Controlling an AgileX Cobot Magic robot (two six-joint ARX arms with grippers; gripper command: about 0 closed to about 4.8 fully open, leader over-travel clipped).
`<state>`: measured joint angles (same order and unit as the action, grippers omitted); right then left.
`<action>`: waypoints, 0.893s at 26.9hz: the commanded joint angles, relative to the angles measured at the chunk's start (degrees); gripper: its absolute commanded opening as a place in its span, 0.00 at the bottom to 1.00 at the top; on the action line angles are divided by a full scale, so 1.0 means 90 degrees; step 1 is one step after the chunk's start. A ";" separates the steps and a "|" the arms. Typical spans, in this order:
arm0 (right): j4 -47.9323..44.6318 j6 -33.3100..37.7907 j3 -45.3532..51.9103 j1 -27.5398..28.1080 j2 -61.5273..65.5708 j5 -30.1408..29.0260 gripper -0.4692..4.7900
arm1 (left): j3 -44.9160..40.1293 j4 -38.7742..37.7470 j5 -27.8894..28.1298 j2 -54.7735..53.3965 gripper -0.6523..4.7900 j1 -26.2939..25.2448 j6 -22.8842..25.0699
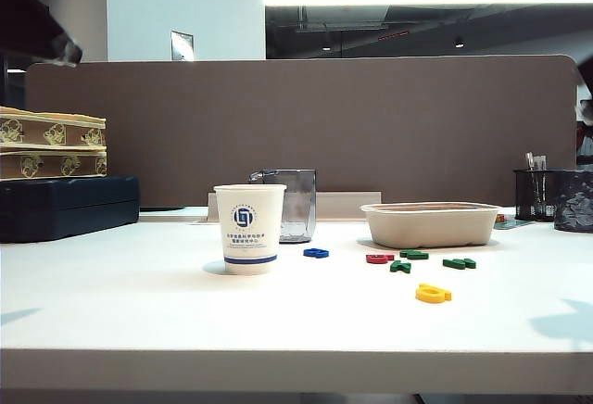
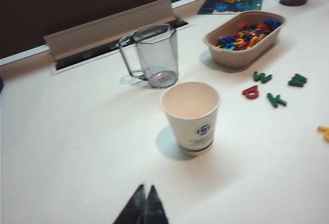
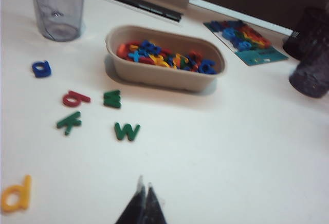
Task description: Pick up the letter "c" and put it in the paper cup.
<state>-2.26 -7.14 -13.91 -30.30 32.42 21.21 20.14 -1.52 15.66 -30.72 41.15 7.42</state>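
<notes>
Both end effectors, left (image 2: 145,203) and right (image 3: 143,203), hover closed and empty above the bench (image 1: 139,311); no "c" is visible outside the cup (image 2: 191,116), so the placing step appears finished.

Plastic mug (image 2: 152,55), letter-filled tray (image 3: 165,58), loose letters, probably magnets.

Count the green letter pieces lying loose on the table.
3: a green k nearest the red letter, a green w, and a green piece closest to the beige tray. The tray may hide more.
</notes>
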 commanded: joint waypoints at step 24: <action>-0.0131 0.0797 0.0928 -0.0012 -0.0707 0.2395 0.09 | -0.1107 0.1321 0.0685 0.0007 0.11 -0.0036 -0.0226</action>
<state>-2.20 -0.45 -5.72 -30.28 26.09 42.33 10.41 9.37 21.67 -30.74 40.82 6.02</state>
